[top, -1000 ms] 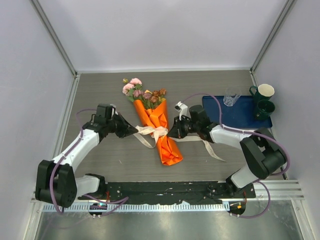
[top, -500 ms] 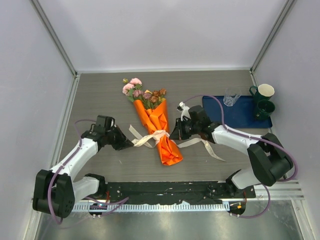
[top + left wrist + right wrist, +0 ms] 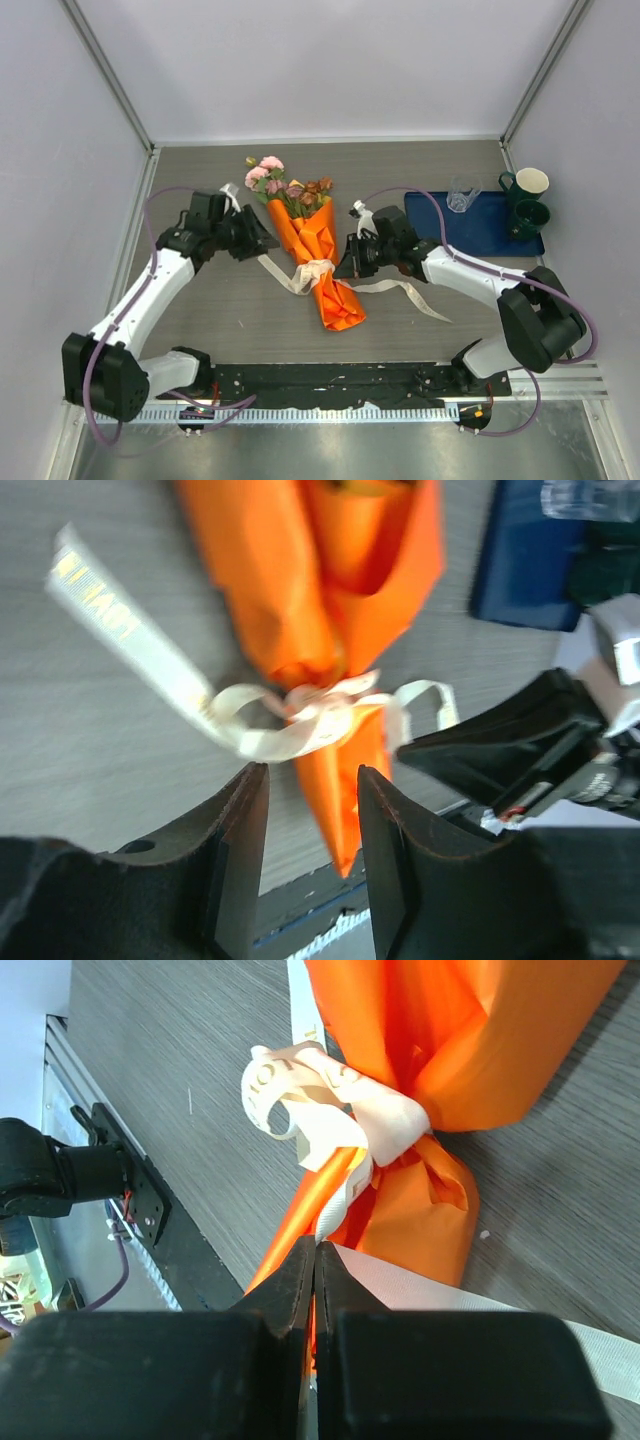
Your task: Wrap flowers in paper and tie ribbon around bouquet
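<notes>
The bouquet lies slanted mid-table: pink and brown flowers (image 3: 272,181) stick out of the orange paper (image 3: 318,252) cone. A cream ribbon (image 3: 317,270) is knotted round the cone's narrow waist, with loose tails on both sides. My left gripper (image 3: 266,240) hovers left of the cone, open and holding nothing. In the left wrist view the left gripper (image 3: 312,780) frames the ribbon (image 3: 305,708) knot and paper (image 3: 300,580). My right gripper (image 3: 346,266) sits right of the knot. In the right wrist view the right gripper (image 3: 316,1252) is shut on a ribbon (image 3: 335,1110) strand against the paper (image 3: 490,1040).
A blue tray (image 3: 485,232) at the right holds a clear glass (image 3: 462,195) and two dark green mugs (image 3: 527,184) (image 3: 531,216). Grey walls stand on three sides. The black base rail (image 3: 330,380) runs along the near edge.
My left gripper has opened, let go of the left ribbon tail and moved away toward the far side. The tail now lies slack on the table. The right gripper has barely moved.
</notes>
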Robot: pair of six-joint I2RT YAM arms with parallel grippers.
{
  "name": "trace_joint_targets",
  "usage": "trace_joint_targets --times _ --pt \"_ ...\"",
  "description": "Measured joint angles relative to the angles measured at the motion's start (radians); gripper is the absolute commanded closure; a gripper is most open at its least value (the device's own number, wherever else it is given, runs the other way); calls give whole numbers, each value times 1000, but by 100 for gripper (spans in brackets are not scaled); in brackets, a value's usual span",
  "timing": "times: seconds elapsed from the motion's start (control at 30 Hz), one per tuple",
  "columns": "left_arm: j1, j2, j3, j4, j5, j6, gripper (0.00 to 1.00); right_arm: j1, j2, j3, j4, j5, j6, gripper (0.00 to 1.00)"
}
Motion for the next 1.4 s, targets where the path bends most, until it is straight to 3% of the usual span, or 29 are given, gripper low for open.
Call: trace_joint_targets --times 0.13,0.33,0.47,0.67,0.9,1.27,1.4 --pt "-104 159 151 69 5 42 65 2 0 25 -19 -4 0 99" --pt "-353 521 429 -3 -73 171 63 2 0 26 -26 -8 4 100" --pt "-439 612 484 -49 -152 230 63 2 0 26 -26 -11 8 100" --pt "-443 587 455 -59 -228 248 63 2 -6 20 -29 -15 10 100" --pt "-425 507 404 -68 -272 245 57 2 -11 18 -29 -16 10 100" --pt "-350 577 392 -64 -170 225 56 2 -20 0 -30 -19 10 100" --pt "-337 595 371 -35 -90 209 64 2 -22 -1 -29 -19 10 100"
